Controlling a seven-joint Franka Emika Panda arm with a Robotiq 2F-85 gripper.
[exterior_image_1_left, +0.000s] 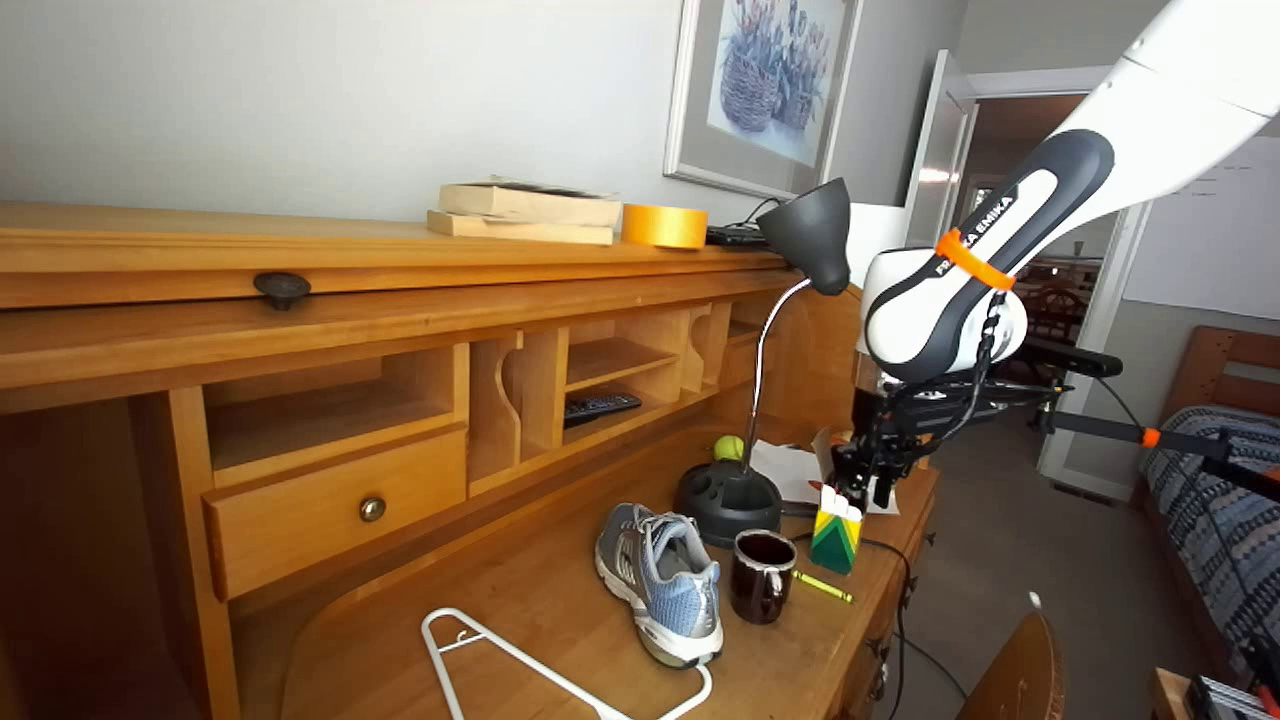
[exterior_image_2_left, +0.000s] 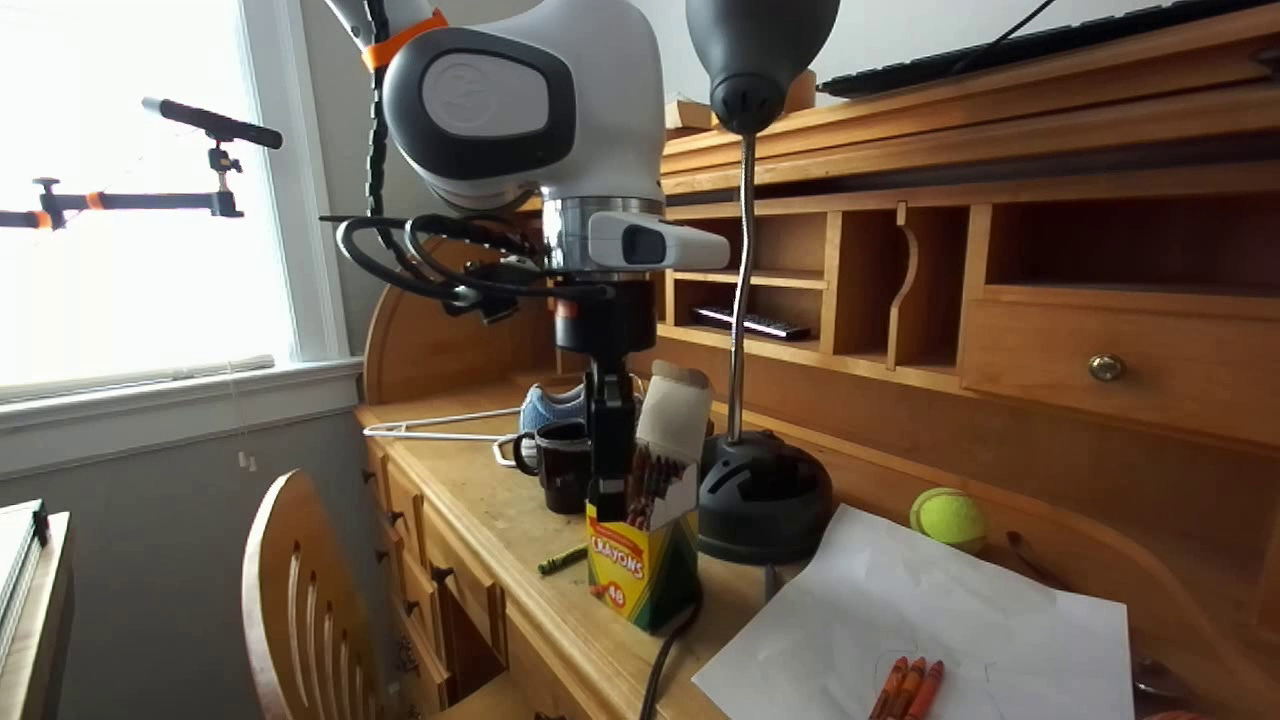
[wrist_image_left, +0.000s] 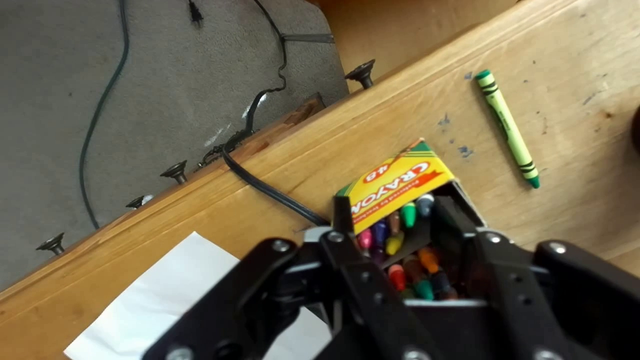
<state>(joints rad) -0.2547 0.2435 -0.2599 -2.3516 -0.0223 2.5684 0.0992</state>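
Two dark fingers (wrist_image_left: 342, 212) of the tool (wrist_image_left: 396, 210) hang pointing down, about half open, with crayons (wrist_image_left: 395, 243) showing in the gap between them. Directly below, the open crayon box (exterior_image_2_left: 640, 570) stands on the counter (wrist_image_left: 575, 75); whether a finger touches its cardboard, I cannot tell. Its raised lid (exterior_image_2_left: 675, 410) rises close beside the tool, so room on that flank is tight.

Toward the front edge, a strip of wood separates the box from the drop. A black cord (wrist_image_left: 272, 192) runs just beside the box and goes over that edge, near the drawer knobs (wrist_image_left: 361, 74). On the side toward the back, the lamp base (exterior_image_1_left: 730, 505) stands near the box — another limit on movement.

Across a gap of wood lies a green crayon (wrist_image_left: 509, 131), crosswise to the front edge, with the dark mug (exterior_image_1_left: 760, 585) near it. Opposite the mug, a paper sheet (exterior_image_2_left: 930, 610) carries three orange-red crayons (exterior_image_2_left: 908, 685), and a tennis ball (exterior_image_2_left: 948, 518) sits at its back edge.

Past the mug come a shoe (exterior_image_1_left: 685, 600) and a white hanger (exterior_image_1_left: 545, 672). Farther back, a remote (exterior_image_1_left: 600, 405) lies in a cubbyhole; beyond the front edge stands a wooden chair (exterior_image_2_left: 275, 590).
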